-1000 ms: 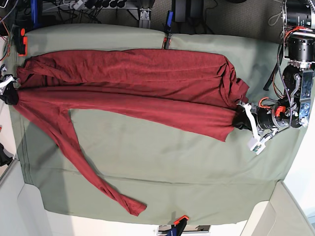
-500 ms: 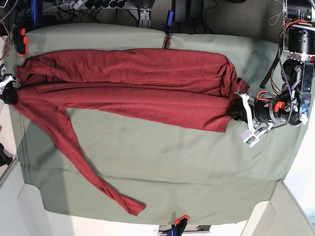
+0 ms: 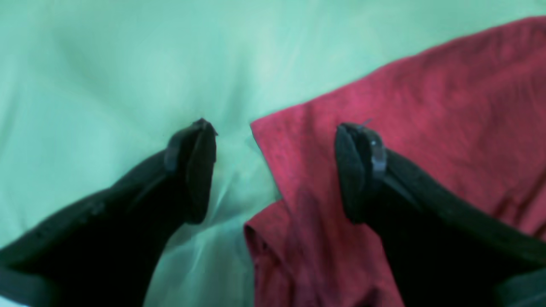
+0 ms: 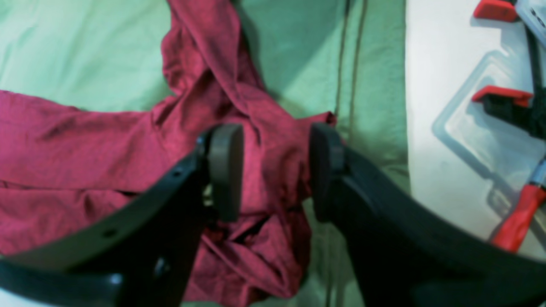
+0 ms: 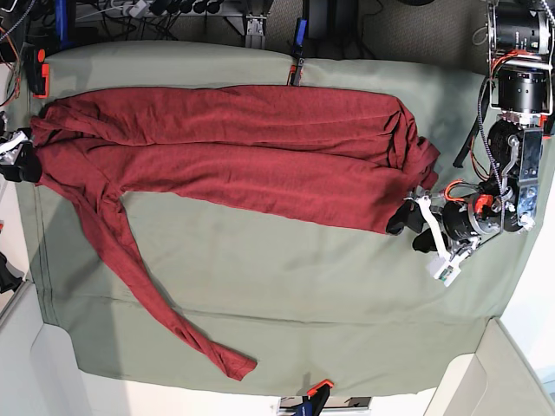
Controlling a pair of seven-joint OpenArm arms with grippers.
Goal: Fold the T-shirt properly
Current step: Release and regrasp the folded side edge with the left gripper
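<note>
Where the green-covered table [image 5: 286,286] runs across the base view, the T-shirt [image 5: 234,147] lies folded lengthwise, one long sleeve [image 5: 143,286] trailing toward the near edge. The left tool [image 3: 275,170] stands open, gripping nothing, one pad over the shirt's corner. The right tool [image 4: 275,170] is open too, its pads straddling bunched fabric at the table's edge.

Left gripper [image 3: 275,170] jaws spread wide, T-shirt [image 3: 426,128] corner between them, green cloth [image 3: 106,64] beneath

Sage-green table cloth [image 5: 286,295], red-handled clamps [image 4: 503,100] on white surface [image 4: 443,128], dark cables [image 5: 173,9]
</note>
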